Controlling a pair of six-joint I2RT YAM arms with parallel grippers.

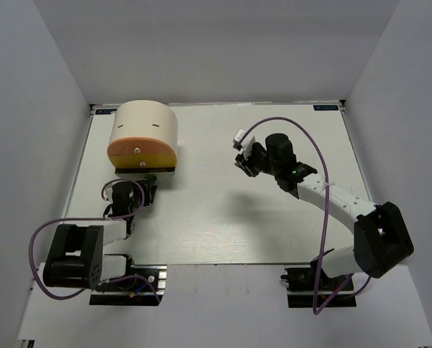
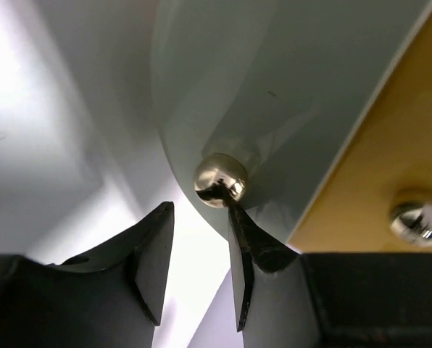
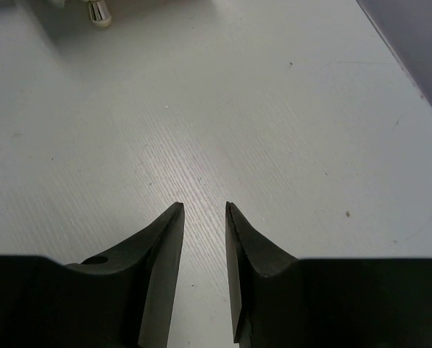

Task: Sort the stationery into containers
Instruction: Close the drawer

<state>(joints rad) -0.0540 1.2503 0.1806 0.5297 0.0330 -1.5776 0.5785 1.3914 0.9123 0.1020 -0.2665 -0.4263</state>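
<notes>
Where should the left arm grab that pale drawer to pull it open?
By its small shiny knob, with the left gripper coming straight at the drawer front, one finger each side. The knob sticks out as a small ball; the curved front around it is smooth, with nothing else to pinch. Its jaws are part shut.

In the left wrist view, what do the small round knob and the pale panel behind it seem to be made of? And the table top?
Knob: polished metal or chrome plating, judging by its mirror-like reflections. Pale panel: smooth and even, perhaps plastic or painted board; the look leaves it open. Table top: matt white, probably laminate, with a fine wood-grain texture.
</notes>
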